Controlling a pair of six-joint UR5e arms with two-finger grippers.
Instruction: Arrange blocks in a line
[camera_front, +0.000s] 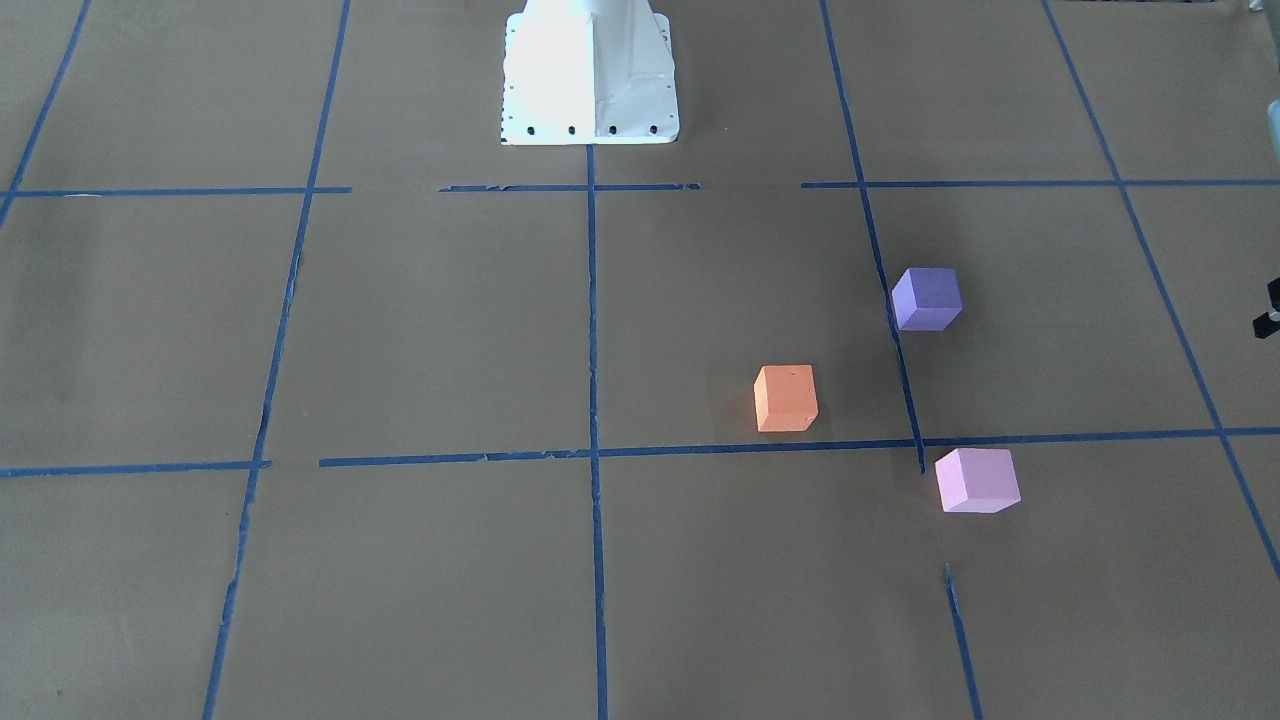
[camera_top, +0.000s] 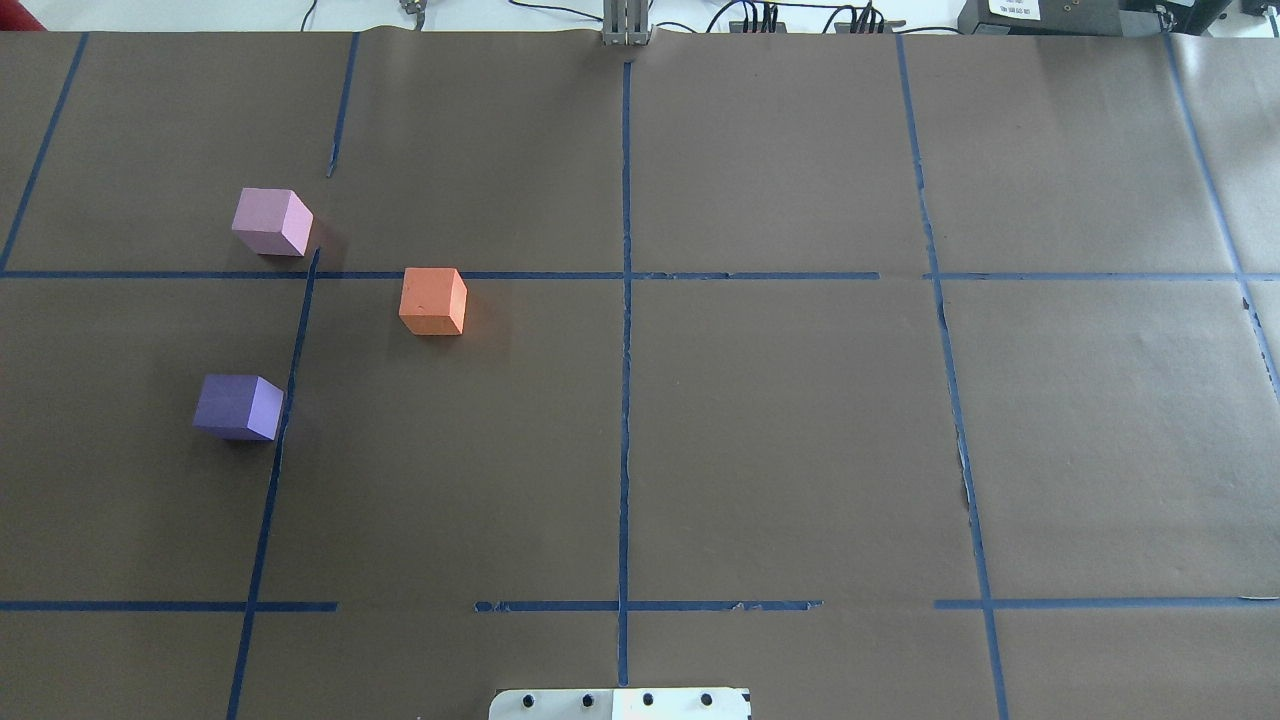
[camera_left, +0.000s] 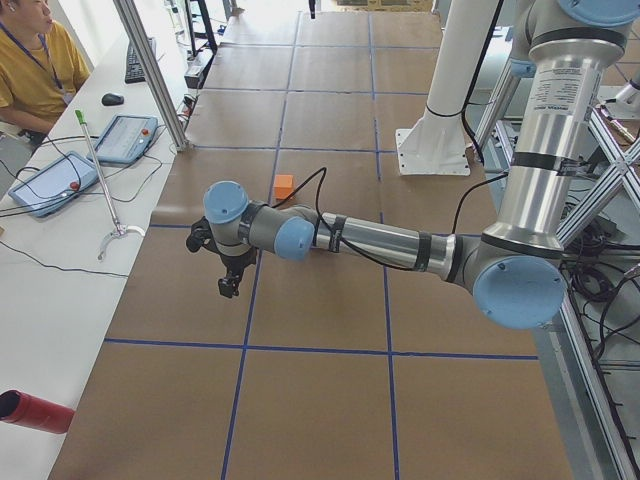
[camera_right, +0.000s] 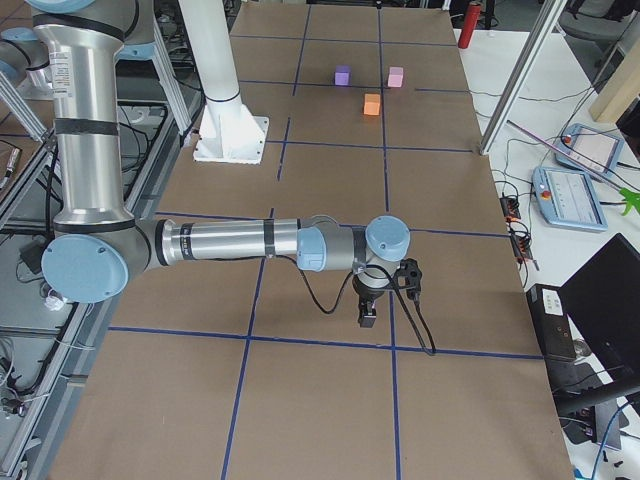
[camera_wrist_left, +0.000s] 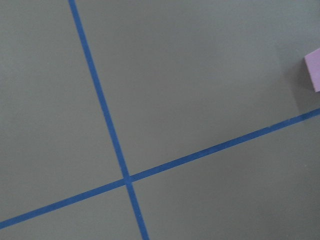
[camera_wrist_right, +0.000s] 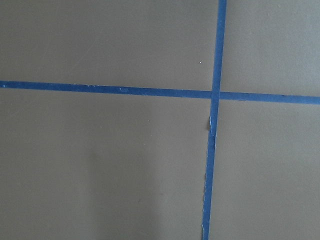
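Observation:
Three blocks sit apart on the brown table on my left side, not in a line. The orange block is nearest the centre. The dark purple block is closer to my base. The pale pink block is farthest out, and its edge shows in the left wrist view. My left gripper hangs over the table's left end, clear of the blocks. My right gripper hangs over the right end, far from them. I cannot tell whether either is open or shut.
Blue tape lines grid the table. My white base stands at the near edge. An operator, teach pendants and a metal post are along the far bench.

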